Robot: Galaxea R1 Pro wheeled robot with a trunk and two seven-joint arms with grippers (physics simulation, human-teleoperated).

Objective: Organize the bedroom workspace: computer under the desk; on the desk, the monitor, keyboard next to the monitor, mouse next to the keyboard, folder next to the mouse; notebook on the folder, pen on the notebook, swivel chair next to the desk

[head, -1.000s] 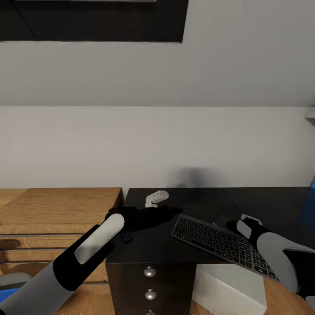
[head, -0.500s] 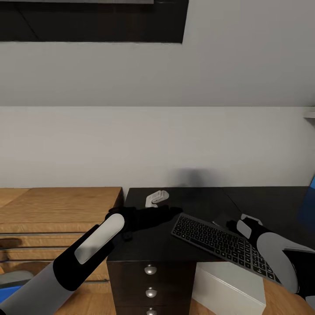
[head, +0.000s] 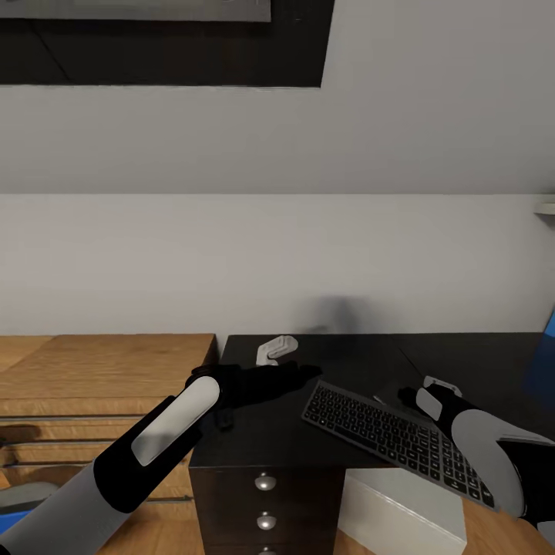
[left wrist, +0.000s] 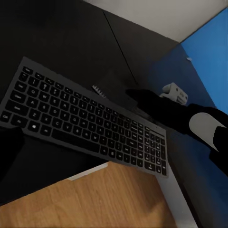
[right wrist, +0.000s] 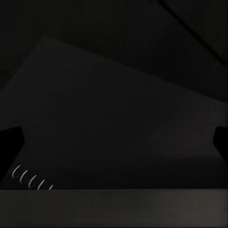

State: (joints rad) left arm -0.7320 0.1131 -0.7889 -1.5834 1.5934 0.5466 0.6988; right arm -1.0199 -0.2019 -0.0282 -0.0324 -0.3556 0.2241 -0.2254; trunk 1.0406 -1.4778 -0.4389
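Observation:
The keyboard (head: pixel 393 435) (left wrist: pixel 85 123) lies at an angle on the black desk (head: pixel 308 439), its near end overhanging the front edge. Behind it lies the dark, spiral-bound notebook (left wrist: pixel 113 86) (right wrist: pixel 114 118). My right gripper (head: pixel 410 397) (left wrist: pixel 137 96) (right wrist: pixel 114 142) hovers over the notebook, open, with nothing held. My left gripper (head: pixel 304 372) reaches over the desk beside the keyboard's far end, open and empty. The white computer (head: pixel 401 509) stands under the desk. A sliver of the grey swivel chair (head: pixel 23 493) and the blue folder (head: pixel 9 523) shows at the lower left. Monitor, mouse and pen are out of view.
A light wooden drawer chest (head: pixel 100 370) stands against the desk's left side. The small white thing near the desk's back edge is the camera on my left gripper. The blue back panel (head: pixel 549 324) (left wrist: pixel 209 57) rises at the right. The grey wall is close behind.
The whole picture has slid down a little, so the camera has moved. Neither arm nor the keyboard has visibly shifted on the desk.

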